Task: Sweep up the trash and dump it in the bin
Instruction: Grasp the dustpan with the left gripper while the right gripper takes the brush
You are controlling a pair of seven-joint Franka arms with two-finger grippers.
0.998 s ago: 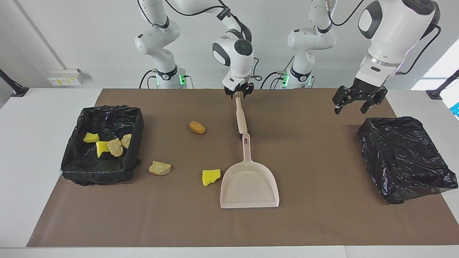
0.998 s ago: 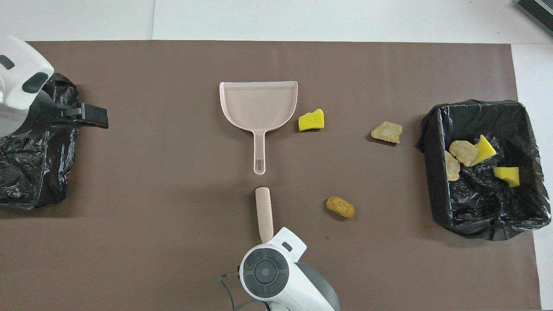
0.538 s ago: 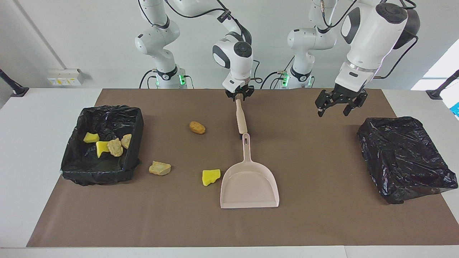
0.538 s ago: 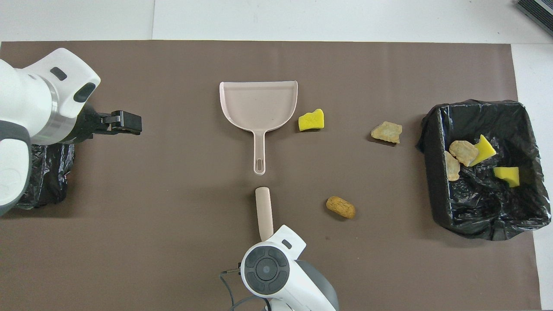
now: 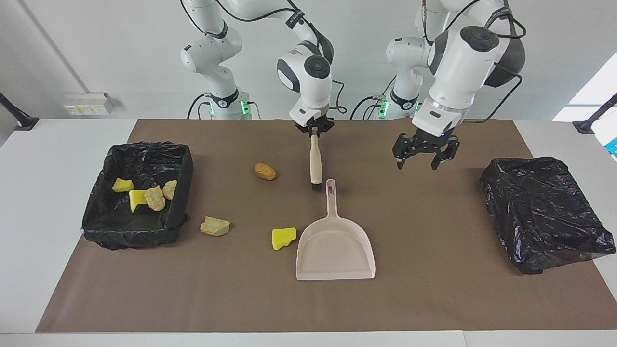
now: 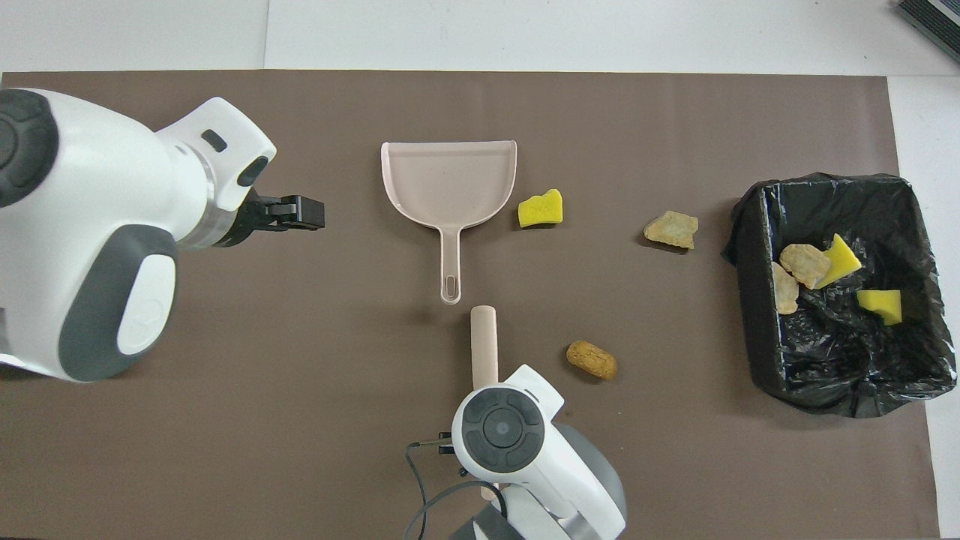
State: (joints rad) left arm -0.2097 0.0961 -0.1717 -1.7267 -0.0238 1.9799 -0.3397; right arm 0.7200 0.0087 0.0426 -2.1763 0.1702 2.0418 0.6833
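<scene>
Brush pickup is the step in hand: nearest the robots, the right gripper [image 5: 314, 129] has its jaws clenched on the handle end of the beige wooden-handled brush [image 5: 315, 164], whose dark bristles hang just over the brown paper-covered counter [image 5: 434, 270] near the tip of the dustpan's handle. The left gripper [image 5: 420, 155], jaws released and holding nothing, hangs over bare counter between the pale pink plastic dustpan [image 5: 336, 246] and the crumpled black bag [image 5: 544, 212] at the left arm's end. Three scraps of trash lie loose: a tan croissant-like lump [image 5: 265, 171] closest to the robots, then a flat tan bread piece [image 5: 215, 225], and a yellow sponge piece [image 5: 283, 238] just beside the dustpan's mouth. Four more scraps already sit in the black-lined bin [image 5: 183, 168] at the right arm's end. Next, the left gripper likely needs to take the dustpan's handle so the brush can sweep the sponge in.
</scene>
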